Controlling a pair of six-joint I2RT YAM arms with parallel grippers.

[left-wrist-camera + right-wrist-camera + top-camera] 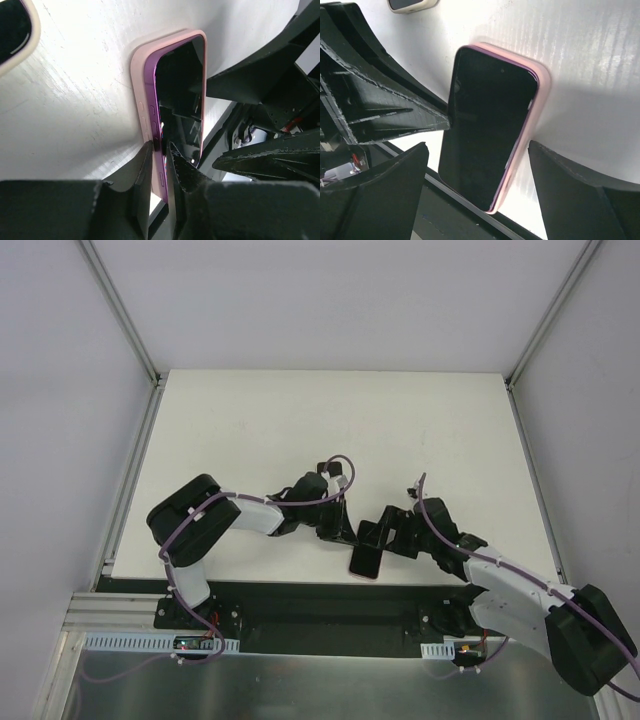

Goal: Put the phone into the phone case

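Note:
The phone (487, 125) has a dark screen and a purple frame. It lies in the pink phone case (540, 90) at the table's near edge; its purple side shows above the case wall (141, 107) in the left wrist view. In the top view the phone (367, 562) lies between both arms. My left gripper (161, 160) is shut on the phone's long side, one finger outside the case, the other finger on the screen. My right gripper (480, 192) is open wide, its fingers (395, 185) astride the phone's near end without touching it.
A dark object with a cream rim (12, 30) lies on the white table beyond the phone; it also shows in the right wrist view (410, 4). The table's near edge and a black strip (300, 595) run just under the phone's end.

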